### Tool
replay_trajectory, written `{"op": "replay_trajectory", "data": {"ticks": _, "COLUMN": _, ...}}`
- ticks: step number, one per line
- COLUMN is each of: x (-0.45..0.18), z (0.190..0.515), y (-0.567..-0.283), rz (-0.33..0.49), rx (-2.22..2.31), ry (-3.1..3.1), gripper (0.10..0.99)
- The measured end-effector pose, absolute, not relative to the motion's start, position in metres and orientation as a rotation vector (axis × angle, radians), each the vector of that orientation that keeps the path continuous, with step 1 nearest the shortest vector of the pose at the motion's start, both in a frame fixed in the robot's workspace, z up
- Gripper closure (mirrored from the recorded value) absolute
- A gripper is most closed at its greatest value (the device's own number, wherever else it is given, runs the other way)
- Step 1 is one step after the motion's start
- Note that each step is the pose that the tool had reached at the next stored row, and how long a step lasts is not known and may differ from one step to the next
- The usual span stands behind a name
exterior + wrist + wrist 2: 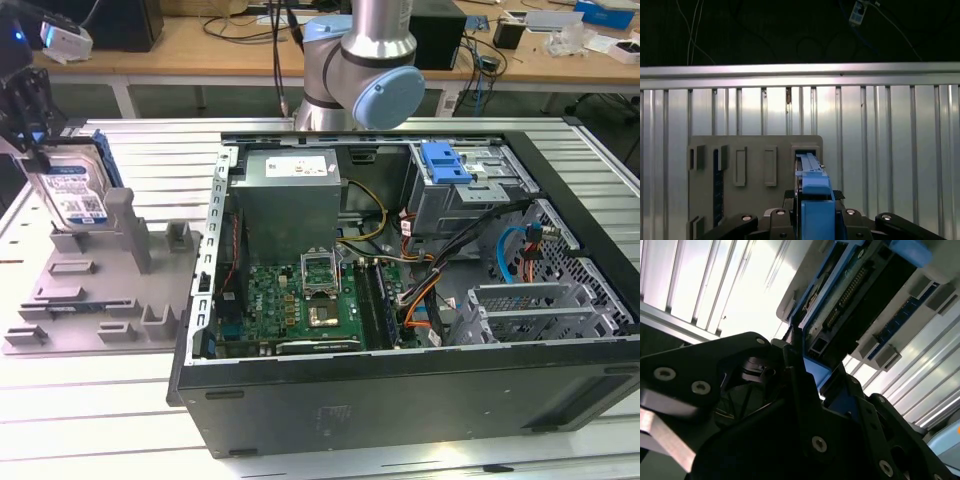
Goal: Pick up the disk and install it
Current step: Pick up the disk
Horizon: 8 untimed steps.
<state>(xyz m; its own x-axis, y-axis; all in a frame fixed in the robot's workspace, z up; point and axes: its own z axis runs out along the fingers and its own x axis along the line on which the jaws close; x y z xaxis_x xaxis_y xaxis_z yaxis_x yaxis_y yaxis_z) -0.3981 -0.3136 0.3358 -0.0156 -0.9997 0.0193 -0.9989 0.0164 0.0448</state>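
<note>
Black gripper (pixel 38 140) is clamped on the disk (pixel 75 190). Fingers (pixel 838 196) press both sides of its upper edge, with the blue rail between them in the first wrist view. Disk stands upright on edge, its lower end at the slot of the grey holder (pixel 110 290); can't tell if it has lifted clear. Holder sits on the slatted table (pixel 100 430) at the exterior view's left, just beside the case (pixel 400 400). Holder posts stand close around the disk. Case lies open and holds the motherboard (pixel 300 300), power supply (pixel 290 190), loose cables and a drive cage (pixel 480 195) with a blue latch (pixel 445 162) on top. Arm (pixel 370 60) rises behind the case.
</note>
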Motion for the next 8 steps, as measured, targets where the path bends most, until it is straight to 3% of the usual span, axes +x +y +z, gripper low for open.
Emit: {"op": "replay_trajectory", "data": {"ticks": 8, "x": -0.398, "z": 0.378, "y": -0.314, "rz": 0.000, "rx": 2.159, "ry": -2.195, "gripper": 0.718}}
